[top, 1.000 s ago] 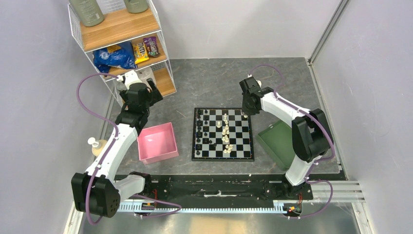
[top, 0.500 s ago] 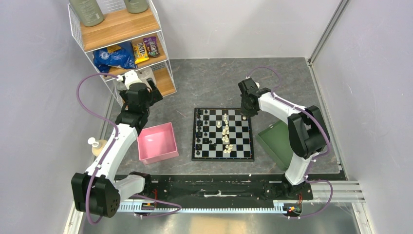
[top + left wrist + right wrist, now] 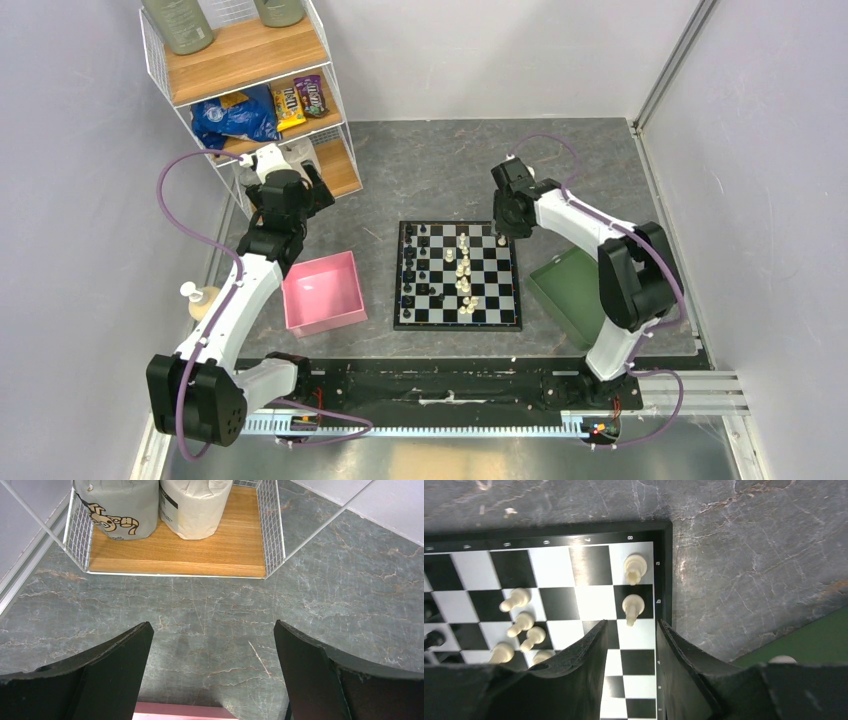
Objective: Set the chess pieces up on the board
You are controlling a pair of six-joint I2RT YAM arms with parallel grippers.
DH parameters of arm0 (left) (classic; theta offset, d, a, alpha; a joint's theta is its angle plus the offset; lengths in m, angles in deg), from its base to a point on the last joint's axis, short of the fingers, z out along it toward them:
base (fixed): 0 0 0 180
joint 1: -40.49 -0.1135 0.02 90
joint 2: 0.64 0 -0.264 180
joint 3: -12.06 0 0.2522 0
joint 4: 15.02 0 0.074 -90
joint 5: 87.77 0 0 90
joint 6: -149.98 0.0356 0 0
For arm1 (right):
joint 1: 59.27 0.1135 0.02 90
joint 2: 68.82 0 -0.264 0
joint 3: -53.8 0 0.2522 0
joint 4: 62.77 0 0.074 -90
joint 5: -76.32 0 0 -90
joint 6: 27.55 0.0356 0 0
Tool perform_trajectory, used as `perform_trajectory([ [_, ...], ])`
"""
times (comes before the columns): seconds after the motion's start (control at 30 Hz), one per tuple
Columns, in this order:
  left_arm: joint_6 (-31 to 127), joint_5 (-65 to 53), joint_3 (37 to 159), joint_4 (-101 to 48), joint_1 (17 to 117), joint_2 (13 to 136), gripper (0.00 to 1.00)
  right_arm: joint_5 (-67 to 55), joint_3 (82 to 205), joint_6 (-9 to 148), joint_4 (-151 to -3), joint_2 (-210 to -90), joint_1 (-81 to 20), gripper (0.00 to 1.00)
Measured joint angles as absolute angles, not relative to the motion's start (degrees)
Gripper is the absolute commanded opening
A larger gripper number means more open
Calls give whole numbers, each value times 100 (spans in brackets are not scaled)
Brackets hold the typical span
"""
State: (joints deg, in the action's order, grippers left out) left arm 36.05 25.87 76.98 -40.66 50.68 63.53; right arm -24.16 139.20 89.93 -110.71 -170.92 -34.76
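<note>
The chessboard (image 3: 458, 325) lies in the middle of the table. Black pieces (image 3: 410, 265) stand in its left columns and white pieces (image 3: 464, 272) stand in a line near its centre. My right gripper (image 3: 503, 228) hovers over the board's far right corner. In the right wrist view the gripper (image 3: 631, 627) is open and empty. Two white pieces (image 3: 634, 569) (image 3: 632, 605) stand on the corner squares just beyond its fingertips, and more white pieces (image 3: 519, 622) stand to the left. My left gripper (image 3: 297, 200) is open and empty (image 3: 212, 645) over bare floor.
A pink tray (image 3: 322, 292) sits left of the board; its edge shows in the left wrist view (image 3: 180, 712). A green tray (image 3: 565, 290) sits on the right and holds a white piece (image 3: 782, 658). A wire shelf (image 3: 250, 90) with paper rolls (image 3: 150, 500) stands at the far left.
My right gripper has opened slightly over the board's far right corner. The left arm has not moved.
</note>
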Motion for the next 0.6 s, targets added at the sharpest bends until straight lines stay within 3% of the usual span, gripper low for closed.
perform_trajectory([
  [0.23, 3605, 2567, 7698, -4068, 5068, 6353, 100, -2383, 14123, 8989, -11178, -16474, -3248, 50],
  [0.6, 3605, 2569, 7698, -4068, 5068, 6353, 100, -2105, 14698, 9009, -11180, -16900, -2199, 49],
])
